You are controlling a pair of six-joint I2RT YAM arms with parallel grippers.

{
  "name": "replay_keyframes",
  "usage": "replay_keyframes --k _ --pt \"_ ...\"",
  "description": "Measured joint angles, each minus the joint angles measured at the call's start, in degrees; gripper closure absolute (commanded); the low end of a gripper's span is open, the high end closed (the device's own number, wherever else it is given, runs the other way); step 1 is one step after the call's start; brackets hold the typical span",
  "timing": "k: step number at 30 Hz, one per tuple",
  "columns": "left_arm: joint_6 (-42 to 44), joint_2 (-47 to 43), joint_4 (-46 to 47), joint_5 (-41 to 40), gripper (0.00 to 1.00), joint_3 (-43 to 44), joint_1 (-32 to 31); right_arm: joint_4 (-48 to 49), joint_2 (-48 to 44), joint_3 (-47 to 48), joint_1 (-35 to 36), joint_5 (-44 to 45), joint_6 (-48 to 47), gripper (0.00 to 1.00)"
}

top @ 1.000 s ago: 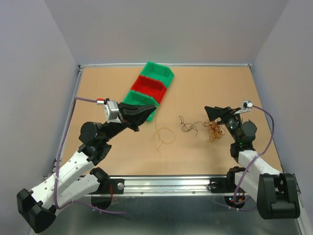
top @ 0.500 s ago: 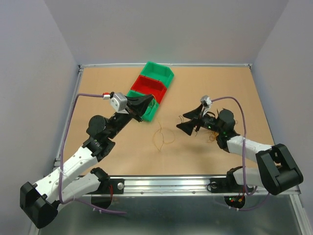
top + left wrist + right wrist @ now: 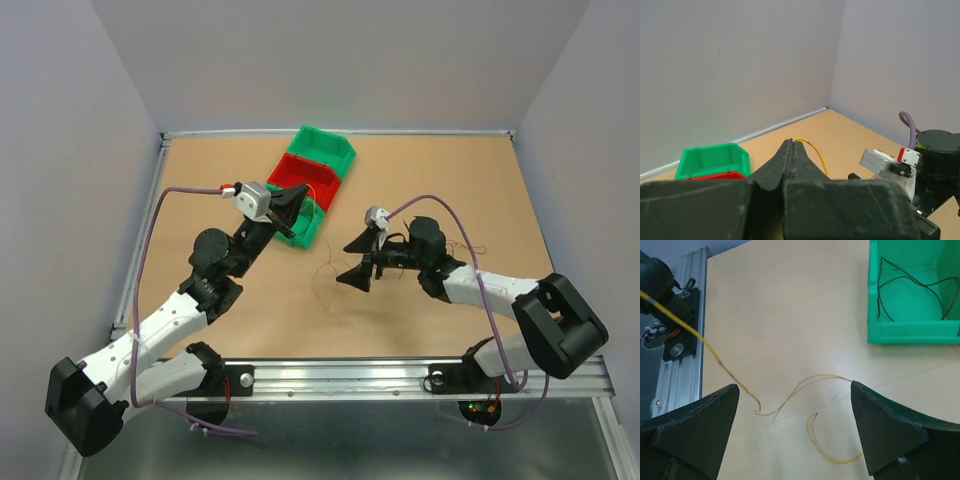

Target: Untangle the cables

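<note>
My left gripper (image 3: 295, 200) is shut on one end of a thin yellow cable (image 3: 812, 150), raised beside the near green bin (image 3: 300, 222). The yellow cable (image 3: 790, 397) slopes down from it to the table and curls there in loose bends, seen faintly from above (image 3: 325, 280). My right gripper (image 3: 794, 387) hovers over those bends with its fingers wide open and nothing between them; from above it sits at the table's middle (image 3: 352, 262). A dark cable (image 3: 910, 290) lies in the near green bin (image 3: 912, 332). A few thin strands (image 3: 468, 245) show beside the right forearm.
A row of three bins runs back from the left gripper: green, red (image 3: 308, 175), green (image 3: 325, 148). The metal rail (image 3: 680, 330) lines the table's near edge. Grey walls enclose the table on three sides. Purple arm cables loop above both wrists.
The right arm swung left from the tangle to above the yellow cable, staying open. The left gripper moved up and back toward the bins, still shut, lifting the yellow cable's end.
</note>
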Motion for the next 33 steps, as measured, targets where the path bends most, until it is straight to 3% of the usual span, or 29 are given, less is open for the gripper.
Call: replay_keyframes --k 2,5,6,8,9,11,19,21,33 --pt "0.26 0.74 0.02 -0.17 1.0 0.0 0.0 -0.35 2.19 1.79 1.31 1.16 -0.48 0.04" --pt "0.44 1.16 0.02 -1.81 1.0 0.0 0.0 -0.68 6.49 5.01 4.0 3.98 -1.09 0.17" --pt "0.44 1.2 0.04 -2.56 1.0 0.0 0.0 -1.2 8.52 6.62 5.07 5.25 -1.27 0.37" --pt "0.46 1.92 -0.09 -5.07 1.0 0.11 0.0 -1.62 11.08 8.59 6.12 6.51 -1.95 0.62" --pt "0.44 2.69 -0.52 -6.73 1.0 0.57 0.0 -2.05 12.15 9.49 6.6 7.67 -1.75 0.84" --pt "0.59 4.59 -1.36 -9.42 1.0 1.9 0.0 -2.43 13.03 10.1 6.93 9.84 -1.38 0.99" --pt "5.51 16.04 -7.17 -14.75 1.0 8.72 0.0 -8.31 10.93 10.45 6.91 27.63 1.84 0.99" --pt "6.95 19.45 -9.94 -14.14 1.0 10.36 0.0 -12.17 10.69 11.98 6.91 31.19 2.16 0.88" --pt "12.09 22.84 -17.7 -17.42 1.0 11.91 0.15 -20.76 22.25 20.79 6.8 39.36 0.02 0.72"
